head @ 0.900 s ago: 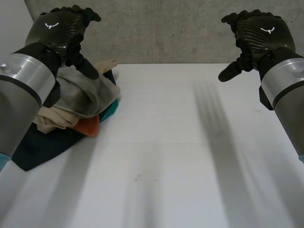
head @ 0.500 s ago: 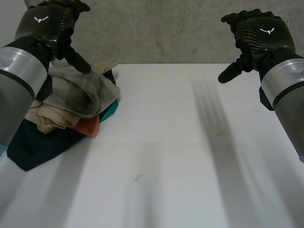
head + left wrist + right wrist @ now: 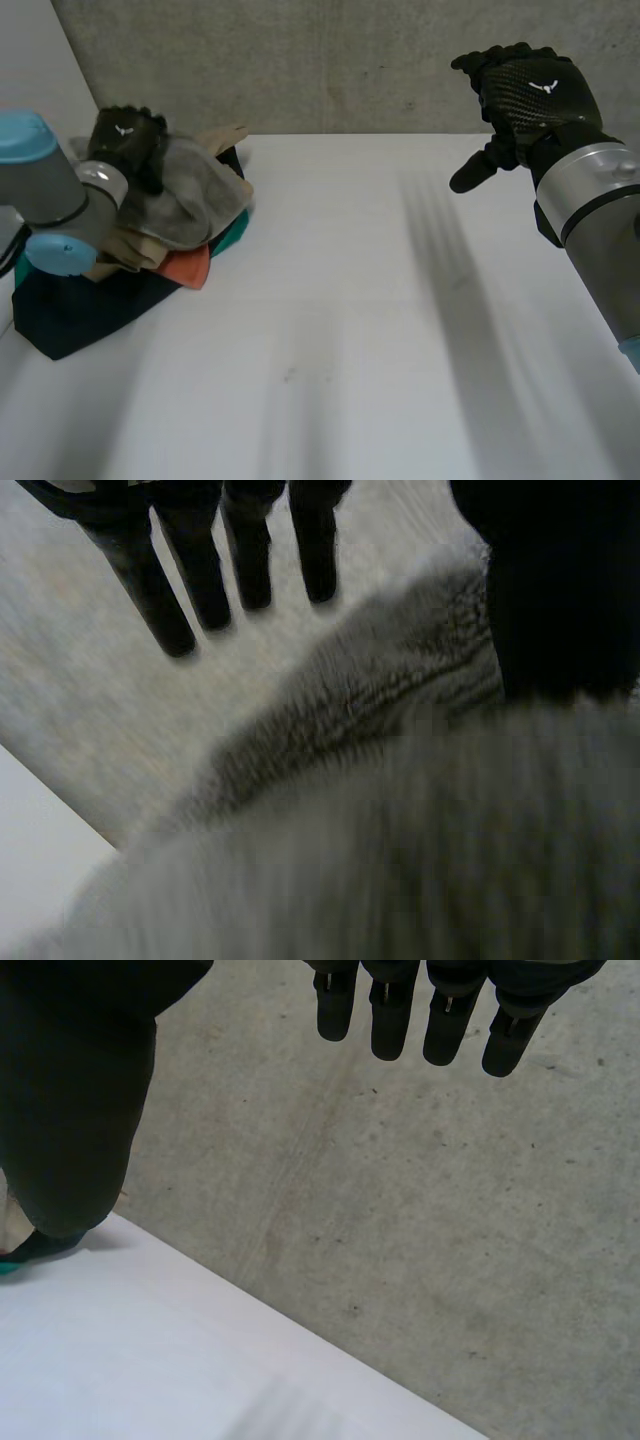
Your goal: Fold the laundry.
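The laundry (image 3: 150, 230) was found as an unfolded heap on the far left part of the white table (image 3: 380, 330), near the concrete wall (image 3: 330, 60). Heap composition: a grey fleecy cloth (image 3: 195, 195) uppermost, a beige garment (image 3: 115, 248) beneath it, an orange piece (image 3: 185, 268) and a teal piece (image 3: 235, 232) showing at the near edge, and a dark cloth (image 3: 80, 305) at the bottom, spread on the table. The left hand (image 3: 128, 145) was on top of the heap, on the grey fleecy cloth. Its fingers (image 3: 195, 580) were straight and spread. Its thumb stood well apart from them and lay against a raised fold of the fleece. The right hand (image 3: 525, 95) was held above the right side of the table, well apart from the heap. Its fingers (image 3: 440, 1020) were straight and side by side, thumb apart from them
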Available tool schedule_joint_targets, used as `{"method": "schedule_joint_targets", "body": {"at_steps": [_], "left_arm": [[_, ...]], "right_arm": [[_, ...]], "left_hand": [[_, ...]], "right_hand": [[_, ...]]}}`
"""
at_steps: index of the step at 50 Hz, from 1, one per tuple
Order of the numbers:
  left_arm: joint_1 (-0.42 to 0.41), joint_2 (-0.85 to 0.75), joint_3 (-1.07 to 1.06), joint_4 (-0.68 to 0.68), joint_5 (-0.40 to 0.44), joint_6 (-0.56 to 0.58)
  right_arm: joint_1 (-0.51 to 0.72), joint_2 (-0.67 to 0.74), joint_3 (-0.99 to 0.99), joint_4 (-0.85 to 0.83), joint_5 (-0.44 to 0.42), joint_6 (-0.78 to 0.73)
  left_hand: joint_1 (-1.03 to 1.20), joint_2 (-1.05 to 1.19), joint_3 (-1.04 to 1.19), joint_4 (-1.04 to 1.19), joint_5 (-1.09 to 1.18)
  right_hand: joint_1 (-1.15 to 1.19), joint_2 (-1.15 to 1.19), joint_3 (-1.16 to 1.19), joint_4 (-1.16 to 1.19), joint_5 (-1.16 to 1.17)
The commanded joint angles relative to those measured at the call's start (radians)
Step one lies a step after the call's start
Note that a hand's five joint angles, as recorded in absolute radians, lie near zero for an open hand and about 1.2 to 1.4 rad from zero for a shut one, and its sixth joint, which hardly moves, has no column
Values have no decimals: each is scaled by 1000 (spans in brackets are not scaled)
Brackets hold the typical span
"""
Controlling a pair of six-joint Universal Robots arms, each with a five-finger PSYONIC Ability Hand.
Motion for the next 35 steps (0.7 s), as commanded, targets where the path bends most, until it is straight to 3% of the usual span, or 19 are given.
{"method": "schedule_joint_targets", "body": {"at_steps": [1,8,20,26,34,35], "left_arm": [[-12,-19,26,3,1,-18],[-84,210,-2,15,0,-99],[-313,606,-161,38,0,-465],[-450,574,-261,30,-6,-479],[-631,361,-333,-10,11,-486],[-635,340,-336,-16,11,-483]], "right_arm": [[1,15,3,0,-1,-21],[-5,25,-3,0,-1,-32],[-16,9,-14,0,-3,-33],[-24,-13,-17,-2,-3,-46],[-102,-25,-21,-2,0,-46],[-113,-24,-21,-3,-1,-46]], "left_hand": [[1029,1037,1053,1055,1046],[1029,1037,1053,1055,1046],[1029,1037,1053,1055,1046],[1029,1037,1053,1055,1046],[1029,1037,1053,1055,1046],[829,837,853,855,846]], "right_hand": [[-47,-38,-32,-30,-42],[-47,-38,-32,-30,-42],[-47,-38,-32,-30,-42],[-47,-38,-32,-30,-42],[-47,-38,-32,-30,-42],[-47,-38,-32,-30,-42]]}}
